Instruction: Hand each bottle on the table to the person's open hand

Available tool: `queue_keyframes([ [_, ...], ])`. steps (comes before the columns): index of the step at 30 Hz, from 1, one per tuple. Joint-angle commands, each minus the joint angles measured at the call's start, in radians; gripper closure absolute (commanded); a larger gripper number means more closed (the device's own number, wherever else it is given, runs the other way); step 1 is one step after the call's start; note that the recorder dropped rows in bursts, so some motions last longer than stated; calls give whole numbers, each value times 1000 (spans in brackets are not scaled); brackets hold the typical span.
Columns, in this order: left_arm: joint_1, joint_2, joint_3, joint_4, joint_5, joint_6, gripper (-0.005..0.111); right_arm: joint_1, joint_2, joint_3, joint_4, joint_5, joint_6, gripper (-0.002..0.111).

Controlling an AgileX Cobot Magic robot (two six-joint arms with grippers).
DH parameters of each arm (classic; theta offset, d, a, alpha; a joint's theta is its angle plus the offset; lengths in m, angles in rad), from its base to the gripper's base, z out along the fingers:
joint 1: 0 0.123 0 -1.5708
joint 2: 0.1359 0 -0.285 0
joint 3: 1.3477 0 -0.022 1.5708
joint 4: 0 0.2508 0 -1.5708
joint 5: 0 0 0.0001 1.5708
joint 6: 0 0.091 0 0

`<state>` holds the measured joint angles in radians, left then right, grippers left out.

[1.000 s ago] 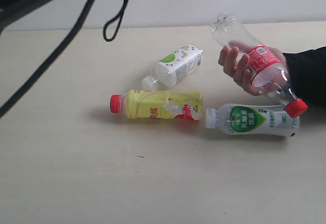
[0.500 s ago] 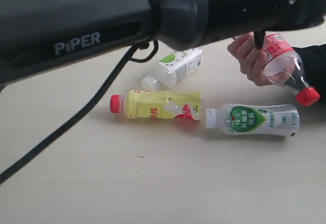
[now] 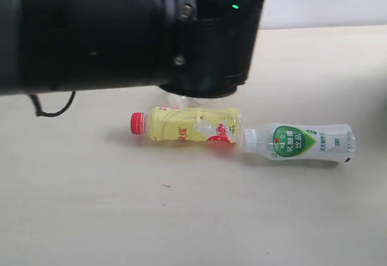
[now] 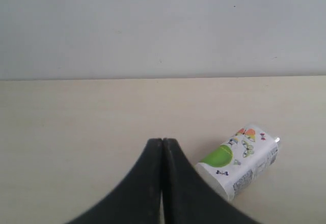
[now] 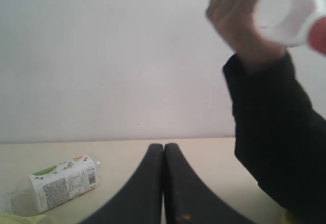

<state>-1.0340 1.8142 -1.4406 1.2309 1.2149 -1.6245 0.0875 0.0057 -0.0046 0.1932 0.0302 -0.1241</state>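
Bulk of one black arm (image 3: 121,36) sits right in front of the exterior camera and covers the upper left of that view. A green light (image 3: 234,6) is lit on its housing.

The left gripper (image 4: 162,143) has its fingers pressed flat together with nothing between them, and it aims across the table (image 4: 61,122) toward the wall (image 4: 153,25). The right gripper (image 5: 164,147) is the same, jaws closed on nothing.

The yellow bottle (image 3: 187,124) is opaque plastic with a red cap and lies on its side mid-table. Its base is just beside the white cap of the green-labelled bottle (image 3: 299,143), which is clear, rounded and also on its side. The square white bottle (image 4: 239,167) has a leaf print and flat faces. It lies on its side near the left gripper, not touching it.

The exterior view hides the square white bottle almost wholly behind the arm, but both wrist views show it. Only the right wrist view shows the person's hand (image 5: 237,15). It is raised above the table on a black sleeve (image 5: 275,147), with its fingers wrapped round the red-labelled bottle (image 5: 285,10), which is blurred.
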Motion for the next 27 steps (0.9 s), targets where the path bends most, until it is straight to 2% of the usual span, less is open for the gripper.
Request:
queue_keyframes([
  [1, -2, -97, 62, -9, 6, -5, 107, -5, -6, 5, 1, -14, -3, 108],
  [15, -2, -102, 68, -11, 6, -5, 107, -5, -6, 5, 1, -14, -3, 108],
  [17, 1, -102, 68, 33, 6, 13, 107, -5, -6, 5, 1, -14, -3, 108],
  [18, 12, -102, 68, 88, 6, 202, 107, -5, -6, 5, 1, -14, -3, 108],
  [19, 25, -102, 68, 122, 6, 468, 107, -5, -6, 5, 1, -14, -3, 108],
  [21, 48, -102, 68, 124, 6, 850, 107, -5, -6, 5, 1, -14, -3, 108],
  [22, 59, -102, 68, 124, 6, 904, 107, -5, -6, 5, 1, -14, -3, 108],
  [25, 87, -102, 68, 130, 6, 915, 107, -5, -6, 5, 1, -14, -3, 108],
  [27, 105, -102, 68, 188, 6, 932, 107, -5, -6, 5, 1, -14, -3, 108],
])
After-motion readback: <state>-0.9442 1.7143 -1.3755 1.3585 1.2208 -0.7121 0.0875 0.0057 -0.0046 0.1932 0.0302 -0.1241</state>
